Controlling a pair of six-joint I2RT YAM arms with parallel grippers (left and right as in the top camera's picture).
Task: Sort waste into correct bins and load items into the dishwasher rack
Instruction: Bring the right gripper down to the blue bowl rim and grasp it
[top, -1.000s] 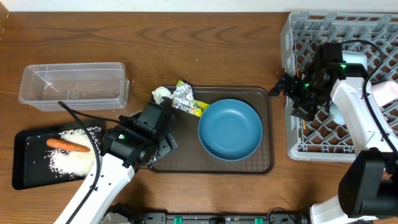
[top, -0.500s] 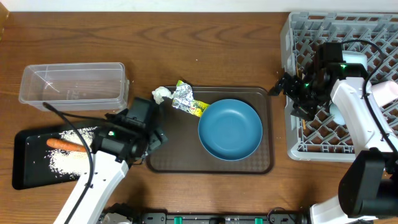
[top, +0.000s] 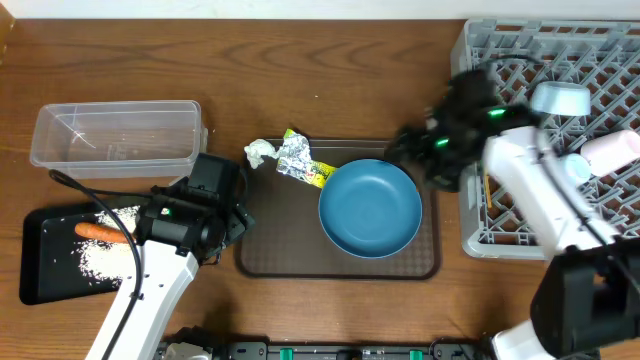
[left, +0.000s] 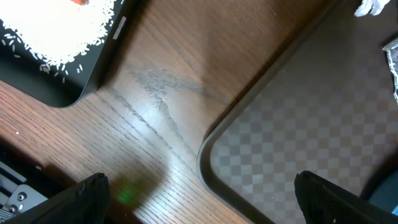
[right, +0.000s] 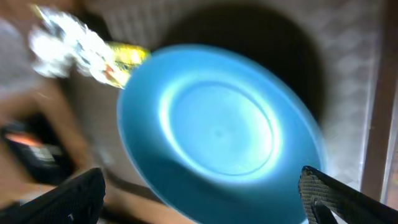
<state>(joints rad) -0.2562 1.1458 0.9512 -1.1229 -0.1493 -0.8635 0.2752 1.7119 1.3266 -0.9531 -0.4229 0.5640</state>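
Left gripper (left: 199, 196): hung wide open over bare table (top: 350, 80), between black tray (top: 35, 290) and near-left corner of brown tray (top: 290, 245); gripped nothing.
Right gripper (right: 202, 196): blurred overhead; stood wide open above bowl (top: 370, 208), toward its far-right side; gripped nothing.
Bowl: dark blue, sat upright on right half of brown tray.
Brown tray: lay mid-table, just left of rack (top: 520, 28).
Rack: stood at far right; held 2 pale cups (top: 611, 150) toward its right side and 1 white bowl beyond them.
Tissue (top: 259, 152): lay crumpled by brown tray's far-left corner, just left of foil (top: 293, 155).
Foil: sat crumpled at brown tray's far rim, over packet (top: 315, 172).
Packet: stretched from foil toward bowl's far-left rim; touching it or not, could not tell.
Black tray: lay near left.
Rice (top: 105, 255): spread in 1 patch inside black tray.
Carrot (top: 100, 231): lay on its side at far edge of rice.
Tub (top: 60, 165): stood far left, just beyond black tray.
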